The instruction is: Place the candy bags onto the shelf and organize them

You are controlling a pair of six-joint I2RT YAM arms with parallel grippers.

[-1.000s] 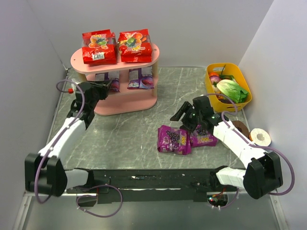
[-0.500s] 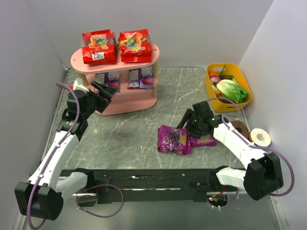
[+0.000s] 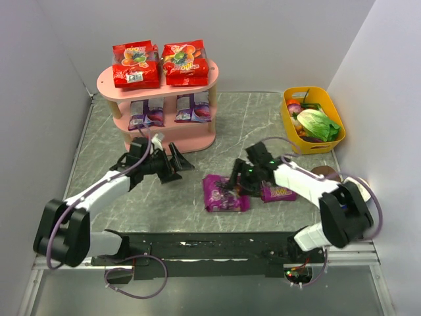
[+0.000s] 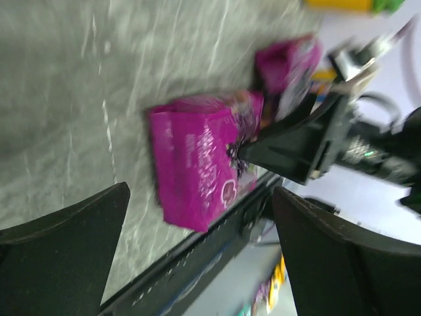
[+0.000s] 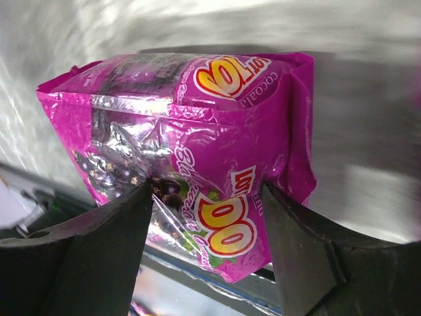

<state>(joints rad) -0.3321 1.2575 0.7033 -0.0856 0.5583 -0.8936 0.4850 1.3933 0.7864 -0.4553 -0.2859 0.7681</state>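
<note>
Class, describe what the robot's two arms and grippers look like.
The left arm and right arm have white links, bulky black joints and a looping lilac cable each. The left gripper and right gripper are black, with broad wedge-shaped fingers.

A yellow tub [image 3: 314, 146] sits far behind the right gripper [image 3: 233, 189], off to its right. Green leafy vegetables [image 3: 318, 124] lie inside. The table [image 3: 197, 141] is gray stone.

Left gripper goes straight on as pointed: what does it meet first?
Likely the nearer magenta bag, framed between the open fingers of the left gripper. The right gripper grips it from the far side. Depth unclear.
</note>
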